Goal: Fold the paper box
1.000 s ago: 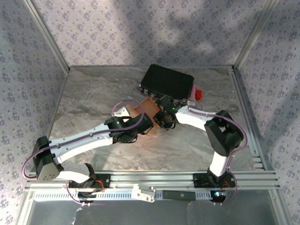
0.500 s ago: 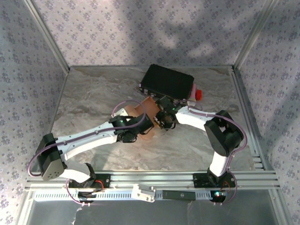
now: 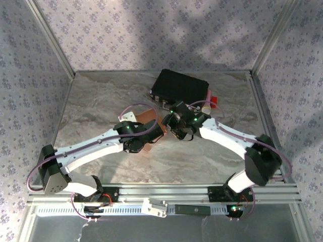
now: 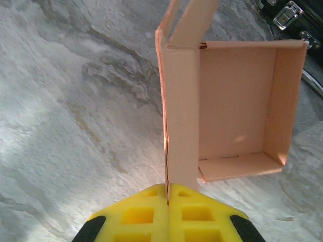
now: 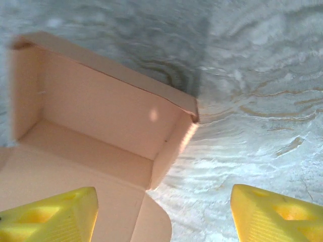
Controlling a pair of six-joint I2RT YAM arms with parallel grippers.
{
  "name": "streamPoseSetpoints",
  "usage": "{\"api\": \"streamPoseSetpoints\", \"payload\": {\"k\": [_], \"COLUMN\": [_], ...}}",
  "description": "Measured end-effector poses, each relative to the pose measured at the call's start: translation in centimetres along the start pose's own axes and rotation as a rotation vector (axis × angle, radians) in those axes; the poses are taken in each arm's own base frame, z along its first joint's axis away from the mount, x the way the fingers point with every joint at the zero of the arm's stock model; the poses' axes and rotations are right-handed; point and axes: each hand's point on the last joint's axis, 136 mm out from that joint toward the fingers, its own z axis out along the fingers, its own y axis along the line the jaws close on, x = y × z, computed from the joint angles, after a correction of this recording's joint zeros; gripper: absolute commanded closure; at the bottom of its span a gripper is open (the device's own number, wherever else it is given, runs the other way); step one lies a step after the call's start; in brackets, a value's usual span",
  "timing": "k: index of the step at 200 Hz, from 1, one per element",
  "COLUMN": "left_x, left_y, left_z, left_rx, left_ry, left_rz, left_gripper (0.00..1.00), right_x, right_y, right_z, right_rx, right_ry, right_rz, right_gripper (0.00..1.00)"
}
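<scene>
The salmon-pink paper box is a half-formed open tray with raised walls, resting on the marbled table. In the top view the box lies between the two wrists, in front of the black case. My left gripper is shut on the near end of one upright side wall, and a flap rises past that wall's far end. It shows in the top view as the left gripper. My right gripper is open above the box's corner, one finger over a loose flap and the other over bare table. From above, the right gripper sits just right of the box.
A black hard case with metal latches lies just behind the box. A red and pink object sits at its right end. Metal frame rails and patterned walls border the table.
The right arm's elbow has swung out to the right and nearer, while its gripper stays by the box. The left arm shifted slightly, and its gripper has now closed on the box wall.
</scene>
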Motion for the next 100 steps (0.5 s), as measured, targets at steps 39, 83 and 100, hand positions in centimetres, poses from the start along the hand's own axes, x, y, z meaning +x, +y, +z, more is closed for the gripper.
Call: {"api": "streamPoseSetpoints", "payload": {"k": [39, 83, 100], "left_x": [-2.7, -5.5, -5.9], "left_y": [0.6, 0.5, 0.2], "left_z": [-0.7, -2.4, -3.2], "left_rx": [0.058, 0.247, 0.336], "left_ry": [-0.009, 0.01, 0.019], "left_rz": [0.162, 0.392, 0.502], "left_gripper": [1.0, 1.0, 1.0], "right_x": [-1.1, -2.5, -2.7], "right_y": [4.6, 5.8, 5.0], "right_z": [-4.2, -6.4, -7.0], "right_rx": [-0.132, -0.221, -0.243], "right_ry": [-0.04, -0.08, -0.102], "right_rz": [-0.239, -0.534, -0.635], "right_gripper": [0.29, 0.3, 0.3]}}
